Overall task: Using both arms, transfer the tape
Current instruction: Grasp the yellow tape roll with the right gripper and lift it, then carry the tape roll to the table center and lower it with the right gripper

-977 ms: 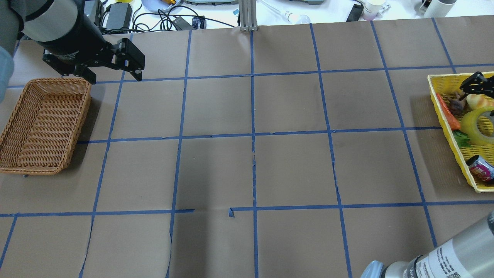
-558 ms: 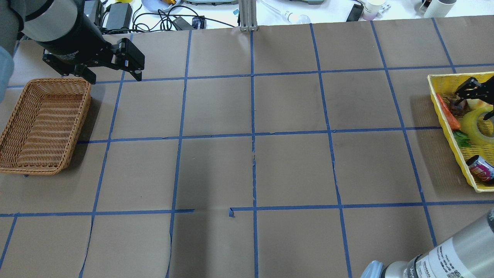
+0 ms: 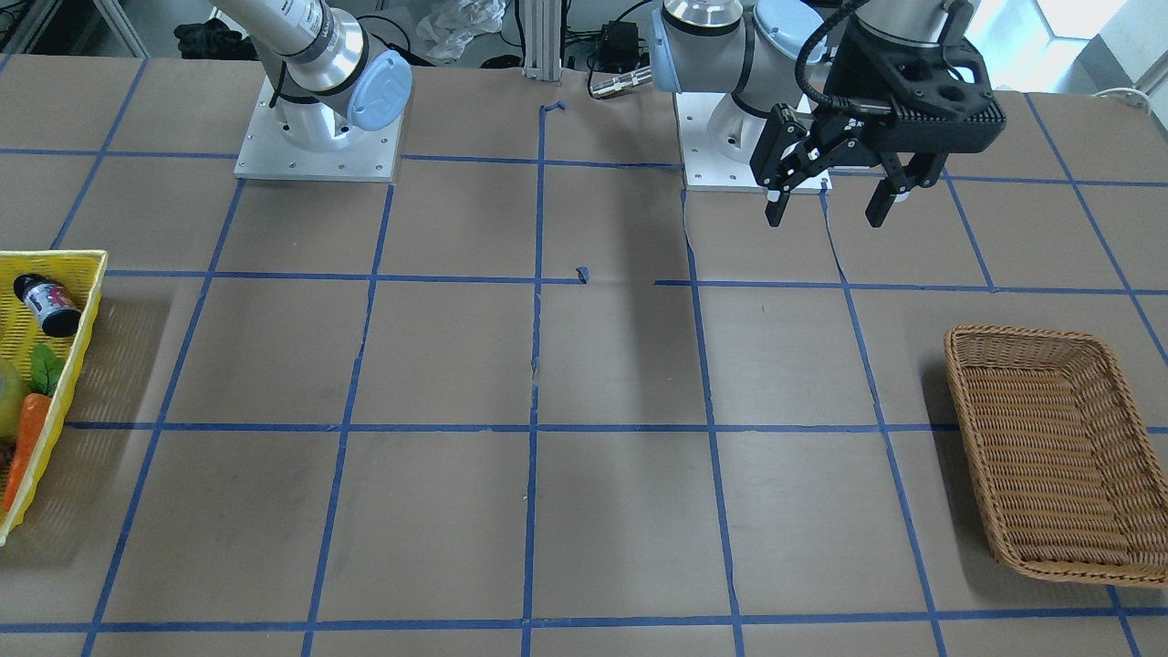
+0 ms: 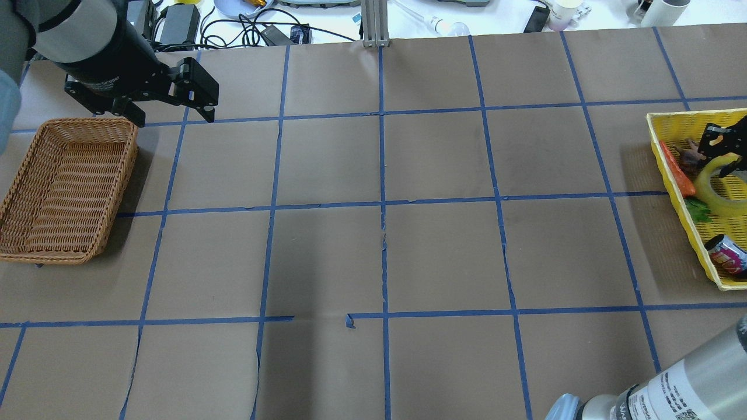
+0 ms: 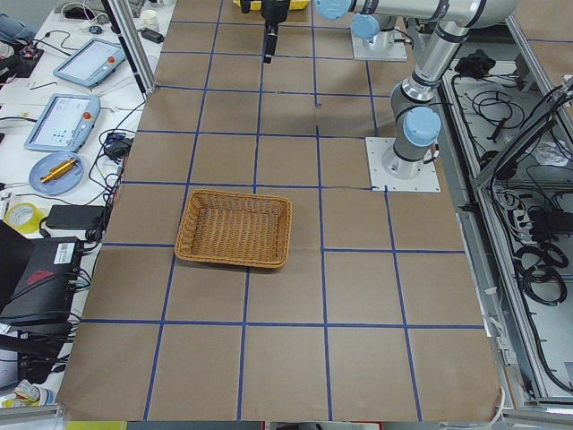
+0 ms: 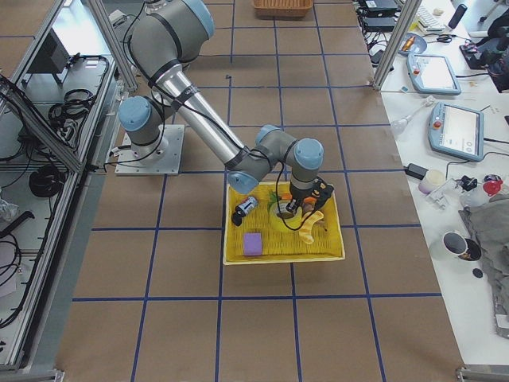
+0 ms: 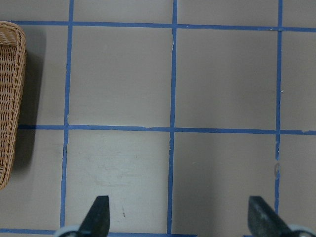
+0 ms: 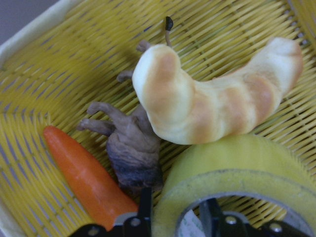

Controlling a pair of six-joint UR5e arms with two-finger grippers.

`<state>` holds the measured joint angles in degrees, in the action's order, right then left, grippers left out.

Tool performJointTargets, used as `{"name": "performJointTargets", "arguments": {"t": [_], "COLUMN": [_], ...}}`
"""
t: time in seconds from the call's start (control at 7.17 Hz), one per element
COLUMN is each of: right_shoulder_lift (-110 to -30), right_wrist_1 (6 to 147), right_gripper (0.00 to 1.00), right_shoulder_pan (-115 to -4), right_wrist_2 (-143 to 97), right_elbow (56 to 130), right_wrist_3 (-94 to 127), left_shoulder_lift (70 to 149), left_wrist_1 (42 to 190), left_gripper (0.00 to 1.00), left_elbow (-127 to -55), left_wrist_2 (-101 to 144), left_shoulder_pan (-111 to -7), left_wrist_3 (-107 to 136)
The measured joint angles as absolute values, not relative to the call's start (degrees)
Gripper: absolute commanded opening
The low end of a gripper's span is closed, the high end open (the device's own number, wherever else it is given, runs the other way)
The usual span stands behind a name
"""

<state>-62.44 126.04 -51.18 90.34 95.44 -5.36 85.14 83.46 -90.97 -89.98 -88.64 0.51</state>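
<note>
Closing on, seemingly, glossy tape ring (image 8: pixel 232 163)

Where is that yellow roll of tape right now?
The tape sits at the overhead view's right edge, in the yellow basket beside the carrot, its wall between the right gripper's closing fingers.

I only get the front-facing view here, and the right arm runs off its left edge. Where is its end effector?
Observer: Down in the yellow basket. The right end effector has one finger inside the tape core and one outside its wall.
Operator: Shut on it?
Observer: In the wrist view the fingers sit on either side of the wall, but they're still closing.
Operator: Anything crowding the roll?
Observer: A bread piece appears to lie against its rim, with a carrot nearby.
</note>
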Motion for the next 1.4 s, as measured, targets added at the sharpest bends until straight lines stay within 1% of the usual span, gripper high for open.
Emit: {"name": "performJointTargets", "arguments": {"t": [0.42, 0.7, 0.84, 1.12, 1.4], "right_shoulder_lift": [-66.75, -73.27, -75.99, -77.23, -73.35], "right_wrist_1": [123.38, 117.67, 114.09, 110.91, 110.85], "right_gripper": [0.0, 0.0, 0.0, 0.0, 0.0], "right_shoulder_pan": [-53.98, -60.6, -65.6, -79.29, -90.19], "right_wrist_2": [93.38, 97.49, 97.51, 93.45, 81.73], "right_elbow": [95.13, 94.89, 94.83, 94.57, 91.47], "right_wrist_3": [-6.16, -3.88, 0.98, 20.99, 44.08], "left_shoulder_lift": [85.11, 85.1, 85.13, 85.16, 85.16], "left_wrist_1": [83.42, 83.48, 83.47, 83.42, 83.45], "left_gripper": [1.0, 1.0, 1.0, 1.0, 1.0], "left_elbow": [-90.97, -90.97, -90.97, -90.97, -90.95], "left_wrist_2": [-90.0, -89.98, -89.96, -89.99, -90.06], "left_shoulder_pan": [-88.64, -88.66, -88.66, -88.62, -88.38], "left_wrist_3": [0.53, 0.53, 0.53, 0.51, 0.22]}}
